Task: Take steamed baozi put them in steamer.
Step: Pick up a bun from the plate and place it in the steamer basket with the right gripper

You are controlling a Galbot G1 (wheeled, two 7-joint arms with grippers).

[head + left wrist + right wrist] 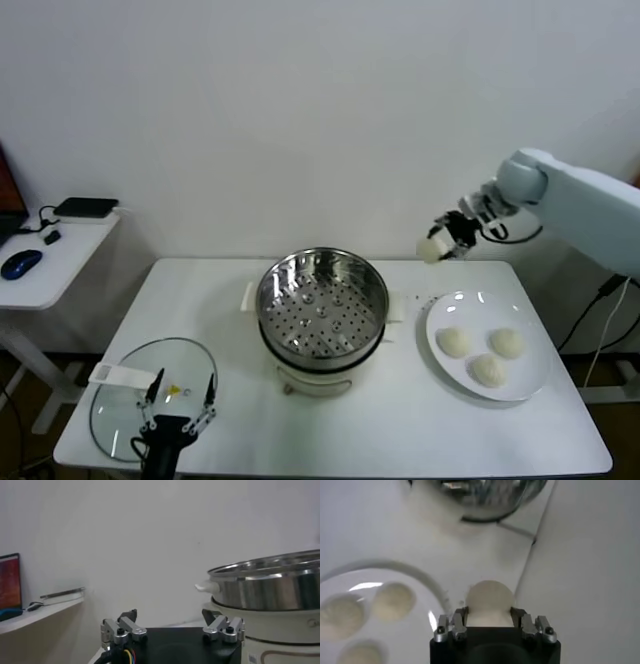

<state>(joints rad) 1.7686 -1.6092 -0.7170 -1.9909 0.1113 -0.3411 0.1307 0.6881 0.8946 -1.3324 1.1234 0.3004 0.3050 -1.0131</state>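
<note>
Head view. The steamer (322, 303) sits mid-table on its cream base, basket empty, perforated floor fully visible. To its right lies a white plate (530, 375) carrying three buns (486, 354), grouped close together. The right gripper (447, 240) is raised above the table's far edge, between steamer and plate but higher than both, and it grips a fourth bun (434, 249) between its fingers. The left gripper (180, 407) hangs low at the near left corner, over the edge of a glass lid (118, 410) lying flat on the table; its fingers are spread apart, nothing between them. A side desk (50, 262) to the left holds a mouse (20, 264) and a dark box (86, 208).

Left wrist view. Left gripper (172, 625): both fingertips (223, 628) stand wide apart with nothing held. The steamer's steel wall (270, 587) and cream base rise close beside it. Side desk (35, 612) is in the background.

Right wrist view. Right gripper (489, 620) is clamped on the bun (489, 602), which fills the gap between the two fingers (456, 625). Below it are the plate (390, 570) with the three remaining buns (394, 600) and, farther off, the steamer's rim (485, 500). The held bun is clear of both plate and steamer.
</note>
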